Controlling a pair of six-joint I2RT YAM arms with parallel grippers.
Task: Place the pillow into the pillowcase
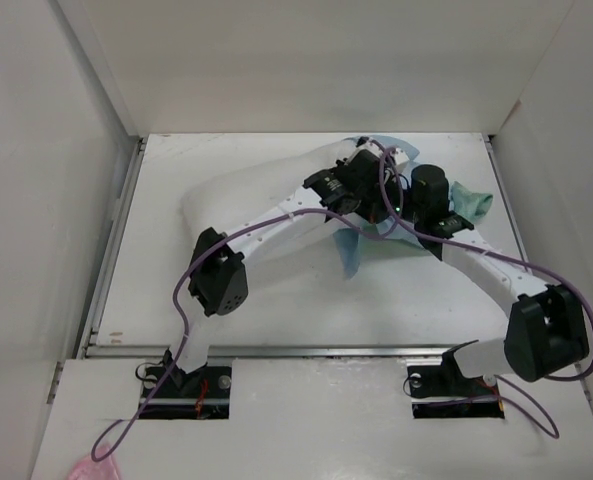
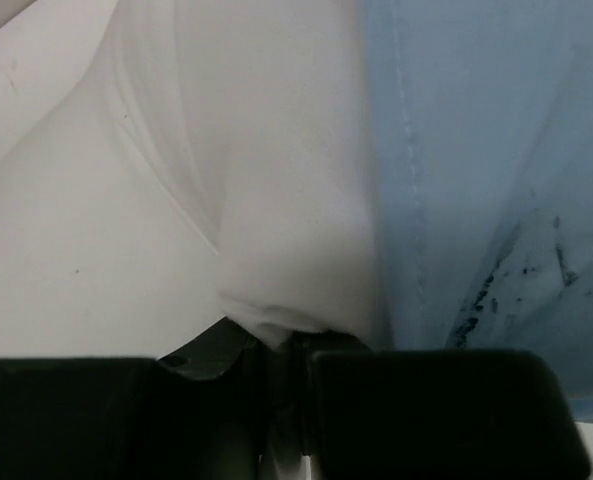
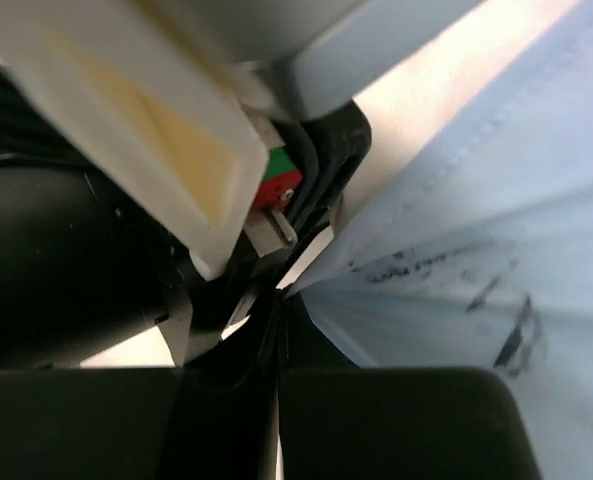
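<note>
Left end effector [image 2: 282, 348] tight on pillow [image 2: 276, 180]

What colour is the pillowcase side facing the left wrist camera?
The pillowcase is plain light blue with black smudges low down, clearest in the left wrist view.

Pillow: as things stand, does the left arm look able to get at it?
Likely yes. In the left wrist view the left pincer looks shut on a fold of the white pillow, with the blue pillowcase lying right beside, not across it.
</note>
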